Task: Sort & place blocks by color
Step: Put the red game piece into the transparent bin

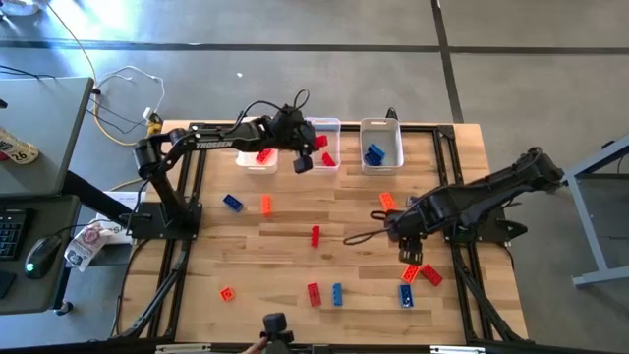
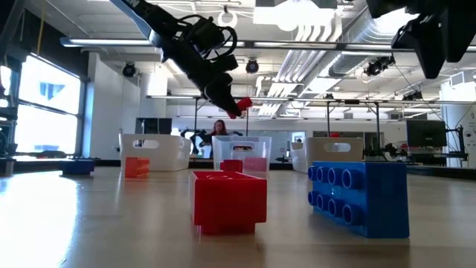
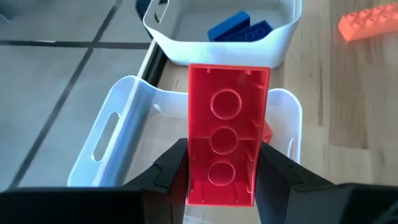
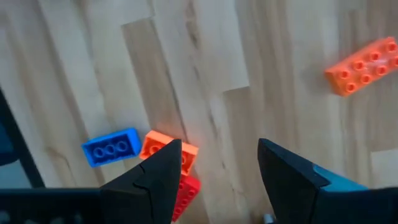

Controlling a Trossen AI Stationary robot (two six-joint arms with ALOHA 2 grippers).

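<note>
One red block (image 3: 227,134) pinched between left tool's (image 3: 221,186) fingers, above middle bin (image 3: 112,118). From above: left tool (image 1: 307,157) hung over that bin (image 1: 322,125); right tool (image 1: 408,254) spread, empty, above orange block (image 1: 410,274) on counter (image 1: 295,265).

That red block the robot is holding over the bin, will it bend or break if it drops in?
Probably not. The red block, pinched in the left gripper, looks like hard, hollow plastic, so likely stiff and light. Its flat sides suggest it would clatter and settle, not roll, in the bin.
</note>
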